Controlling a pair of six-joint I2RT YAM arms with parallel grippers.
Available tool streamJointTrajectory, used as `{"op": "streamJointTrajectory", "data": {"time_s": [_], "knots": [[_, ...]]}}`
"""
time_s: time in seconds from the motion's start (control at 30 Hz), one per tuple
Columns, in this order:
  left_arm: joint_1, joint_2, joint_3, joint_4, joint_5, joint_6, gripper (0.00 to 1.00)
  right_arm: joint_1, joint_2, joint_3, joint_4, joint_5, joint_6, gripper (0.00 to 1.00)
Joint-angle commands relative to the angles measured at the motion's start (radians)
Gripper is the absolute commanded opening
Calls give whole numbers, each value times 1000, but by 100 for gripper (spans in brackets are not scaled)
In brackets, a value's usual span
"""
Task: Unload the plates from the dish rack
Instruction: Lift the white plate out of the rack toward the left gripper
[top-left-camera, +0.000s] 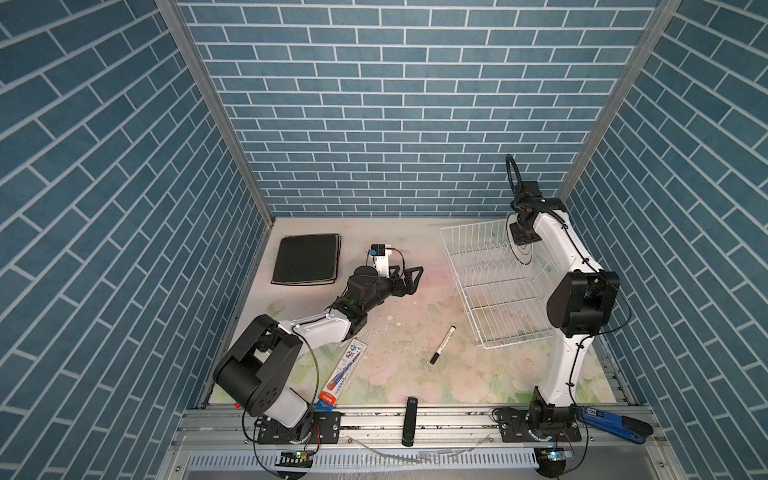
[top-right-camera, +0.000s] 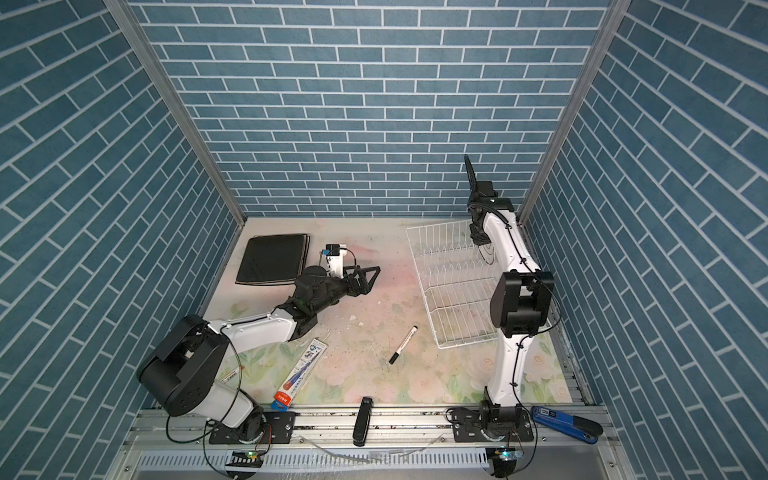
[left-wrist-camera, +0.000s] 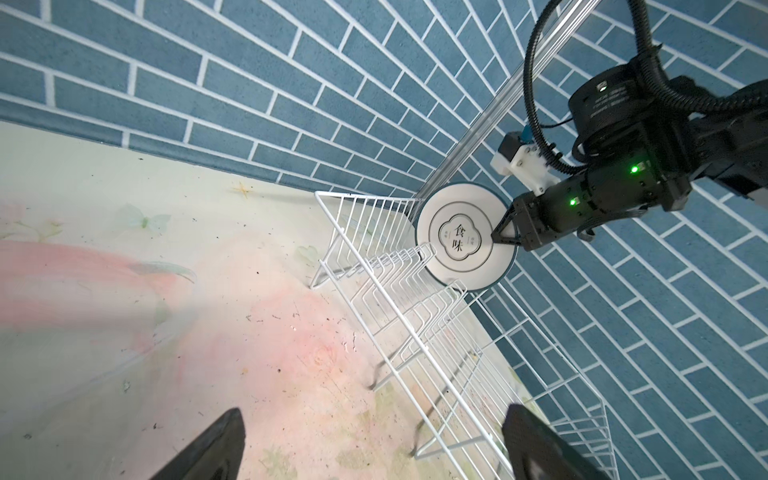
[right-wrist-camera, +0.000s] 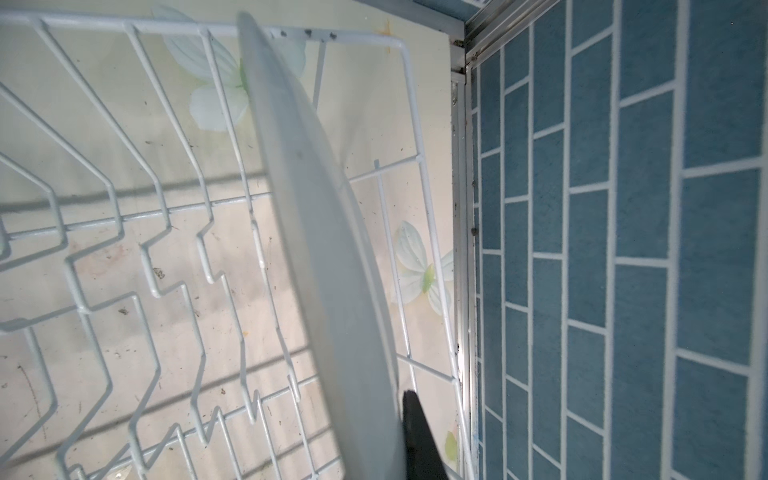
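1. Dish rack (top-left-camera: 494, 291): white wire basket with raised sides and rows of upright prongs. It stands on the right half of the worktop (top-left-camera: 399, 332), its far end near the back corner of the blue brick-pattern walls.

2. Round plate (left-wrist-camera: 461, 239): white, with dark rings and a centre emblem of two characters. It stands upright on edge at the far end of the rack, its face toward the left arm's camera. The right wrist view shows it edge-on (right-wrist-camera: 328, 257) above the prongs. Whether its lower edge rests on the wires cannot be told.

3. Right tool (left-wrist-camera: 503, 235): closed tight on the round plate's rim, one finger across the plate's face.

4. Left tool (top-left-camera: 409, 277): spread wide and holding nothing. It is well above the worktop between the stack and the rack, pointing toward the rack.

5. Stack of square plates (top-left-camera: 305, 258): lies flat at the far left of the worktop, a black plate on top and thin edges of others showing beneath.

6. Marker (top-left-camera: 443, 345): white barrel, black cap, lying on the worktop just left of the rack's near corner.

7. Flat packet (top-left-camera: 343, 374): printed card, lying by the left arm's base.

8. Black bar (top-left-camera: 409, 420): lies across the front rail.
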Motion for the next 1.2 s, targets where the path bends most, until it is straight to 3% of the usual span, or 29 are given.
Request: {"op": "streamJointTrajectory", "data": {"time_s": [0.0, 0.1, 0.33, 0.57, 0.67, 0.83, 1.07, 1.17], "knots": [[-7, -59, -43, -22, -3, 27, 99, 11, -1, 74, -45, 78, -19, 0], [-6, -111, -53, -87, -2, 54, 100, 15, -19, 83, -50, 96, -19, 0], [-6, -187, 45, -432, -52, 23, 100, 32, -113, 76, -50, 112, 8, 0], [-5, -222, 31, -488, -43, 23, 100, 61, -267, 2, -32, 122, 25, 0], [-5, -241, 30, -493, -36, 14, 100, 64, -357, -74, 1, 70, 59, 0], [-4, -240, 48, -473, 3, -33, 100, 66, -558, -303, 113, -124, 223, 0], [13, -179, 66, -376, 128, -152, 100, 66, -833, -712, 460, -613, 498, 0], [18, -143, 72, -319, 172, -220, 100, 66, -880, -814, 543, -747, 600, 0]]}}
